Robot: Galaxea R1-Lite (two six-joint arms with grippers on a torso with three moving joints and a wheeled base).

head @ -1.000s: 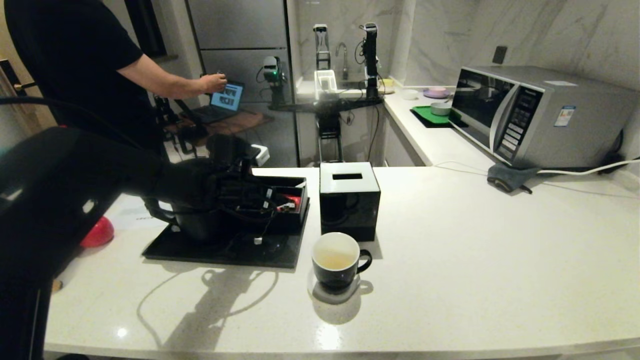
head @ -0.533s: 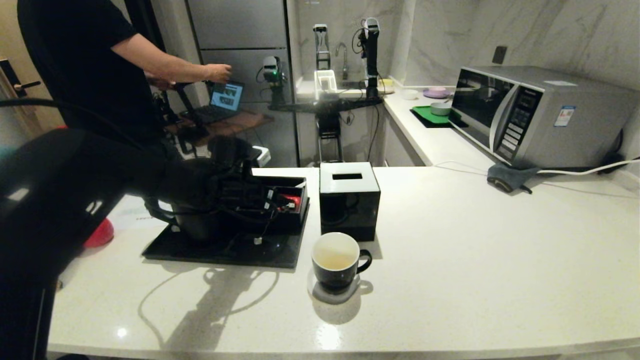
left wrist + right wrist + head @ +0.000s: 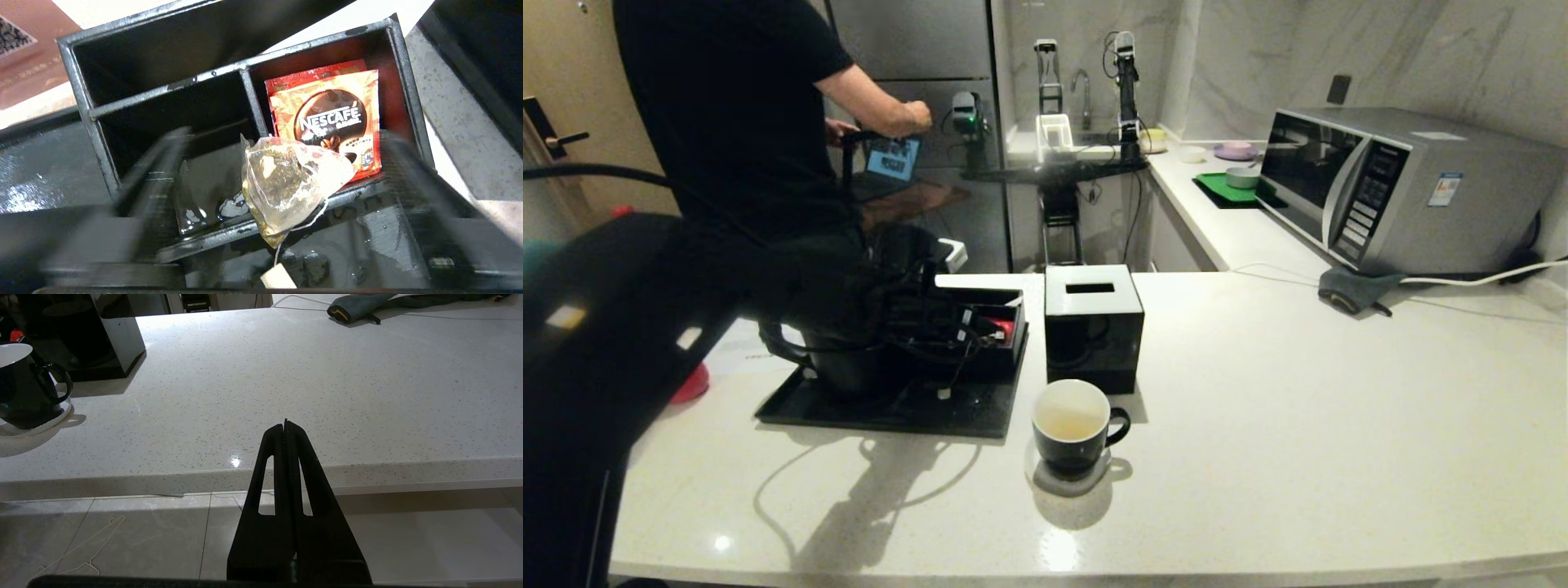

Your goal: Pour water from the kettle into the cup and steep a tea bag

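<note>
Reaching over the black tray (image 3: 800,404), the left gripper (image 3: 278,171) hangs above the divided box (image 3: 249,77) with its fingers (image 3: 155,163) spread wide, one on each side of the tea bag (image 3: 290,179). The bag lies across the box's near wall, half in the middle compartment, with its string and white tag (image 3: 278,277) hanging down onto the wet tray. Nothing is gripped yet; the wide spread probably serves to clear the bag's pyramid shape before closing.

The cup (image 3: 1072,425) stands on a saucer just in front of the tissue box (image 3: 1093,322), well apart from the tray, and holds a little pale liquid. This suggests pouring is done and that fetching the bag is the step in hand. The kettle (image 3: 837,363) stands on the tray, largely hidden by the left arm.

View differences:
- The left wrist view alone shows the bag and the finger spread; it also shows the red packet (image 3: 327,114) in the neighbouring compartment, close enough to be caught by mistake.
- The head view shows only the dangling tag (image 3: 943,394) of the bag, but gives the path from box to cup.
- The right wrist view shows the right gripper (image 3: 285,426) parked off the counter (image 3: 327,375) edge, fingers pressed together and empty. The head view does not show this arm.
</note>
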